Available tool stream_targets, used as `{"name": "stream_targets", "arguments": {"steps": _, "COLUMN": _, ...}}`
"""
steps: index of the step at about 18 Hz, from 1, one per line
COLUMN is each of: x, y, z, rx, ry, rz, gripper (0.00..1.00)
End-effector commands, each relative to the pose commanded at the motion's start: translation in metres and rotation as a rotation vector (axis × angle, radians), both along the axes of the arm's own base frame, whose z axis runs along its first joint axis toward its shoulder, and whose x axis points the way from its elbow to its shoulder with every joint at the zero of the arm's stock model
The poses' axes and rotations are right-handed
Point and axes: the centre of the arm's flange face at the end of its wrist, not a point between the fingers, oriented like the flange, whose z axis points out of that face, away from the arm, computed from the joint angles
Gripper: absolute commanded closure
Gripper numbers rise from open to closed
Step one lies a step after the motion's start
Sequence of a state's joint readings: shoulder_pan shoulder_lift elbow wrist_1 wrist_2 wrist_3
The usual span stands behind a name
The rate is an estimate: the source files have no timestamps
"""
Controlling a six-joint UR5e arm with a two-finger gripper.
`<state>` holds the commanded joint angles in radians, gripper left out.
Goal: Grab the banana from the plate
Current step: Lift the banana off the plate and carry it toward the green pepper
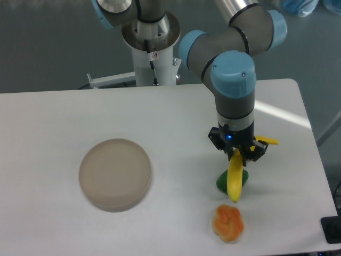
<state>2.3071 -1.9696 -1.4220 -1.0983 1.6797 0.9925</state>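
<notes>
The tool (237,154) grips the banana (234,181) above the worktop (53,122), over a green pepper (220,182). The plate (115,174) lies well apart, bare.

a white table (64,114) filled most of the view. a green pepper (221,181) lay on it just below the gripper and slightly to its left in the view, largely covered from the camera. a lumpy orange fruit (228,223) lay further below the gripper, near the table's front edge. a white metal frame (114,80) stood behind the table's far edge, well up and left of the gripper, over grey floor (42,42).
</notes>
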Motion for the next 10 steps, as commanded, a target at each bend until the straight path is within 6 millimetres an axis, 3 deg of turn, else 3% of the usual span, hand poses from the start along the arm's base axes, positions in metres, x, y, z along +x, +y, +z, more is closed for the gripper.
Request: {"name": "stream_targets", "arguments": {"steps": 10, "x": 0.0023, "y": 0.0020, "z": -0.0034, "rx": 0.000, "ry": 0.000, "rz": -0.005, "gripper": 0.79}}
